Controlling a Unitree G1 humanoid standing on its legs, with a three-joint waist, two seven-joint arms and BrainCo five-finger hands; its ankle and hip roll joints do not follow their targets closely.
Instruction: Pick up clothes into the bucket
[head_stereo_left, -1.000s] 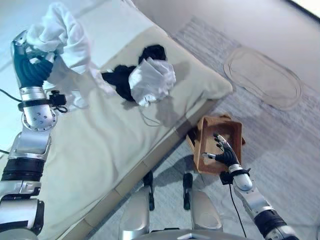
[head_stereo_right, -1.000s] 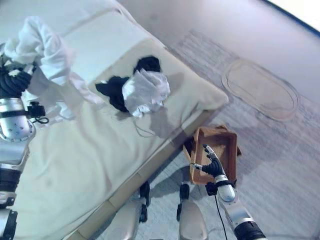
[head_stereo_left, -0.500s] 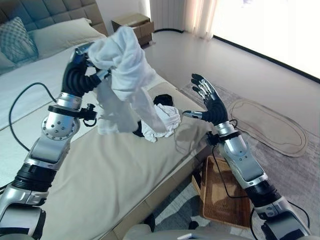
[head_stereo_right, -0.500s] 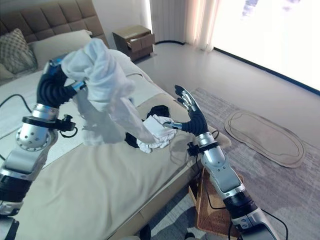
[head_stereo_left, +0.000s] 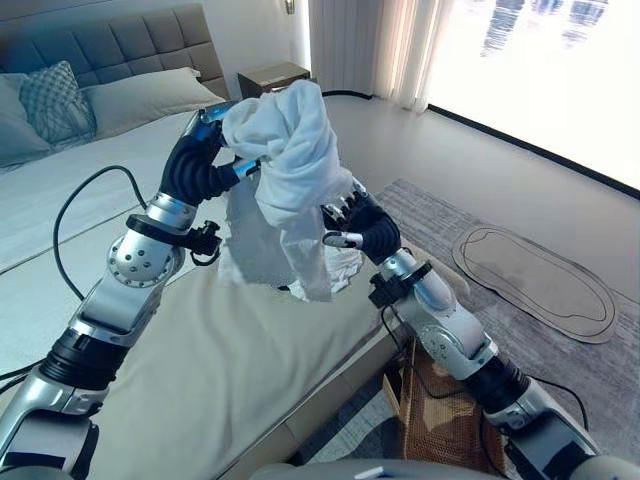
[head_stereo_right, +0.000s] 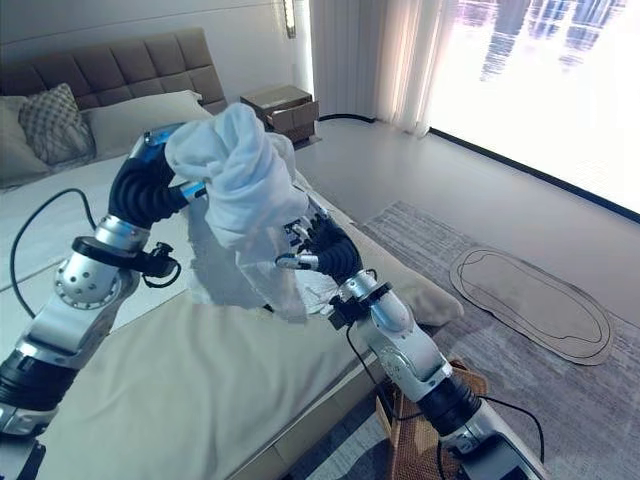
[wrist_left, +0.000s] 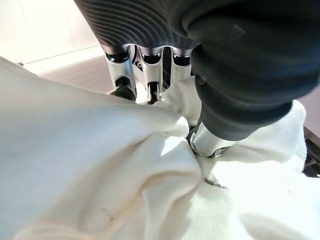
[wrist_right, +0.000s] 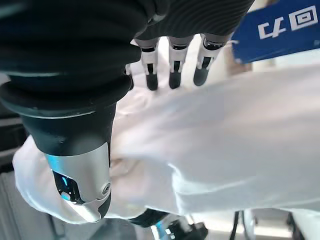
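My left hand (head_stereo_left: 195, 165) is raised over the bed, shut on a bunched white garment (head_stereo_left: 285, 160) whose loose end hangs toward the sheet. In the left wrist view its fingers (wrist_left: 150, 75) curl into the white cloth (wrist_left: 100, 165). To the right of the hanging cloth, my right hand (head_stereo_left: 365, 225) is open, with straight fingers (wrist_right: 172, 67) close against it. More white clothing (head_stereo_right: 322, 290) lies on the bed behind the hanging part. The brown woven basket (head_stereo_left: 435, 420) stands on the floor by the bed's edge, under my right forearm.
The beige bed (head_stereo_left: 200, 380) fills the left and centre, with pillows (head_stereo_left: 50, 100) and a padded headboard (head_stereo_left: 110, 45) at the far end. A wooden nightstand (head_stereo_left: 275, 75) stands beyond it. A grey rug (head_stereo_left: 450, 225) and an oval mat (head_stereo_left: 535, 280) lie on the floor at right.
The camera has tilted up from the floor. My right hand rose from the basket and closed in on the hanging garment. My left hand still holds the garment high.
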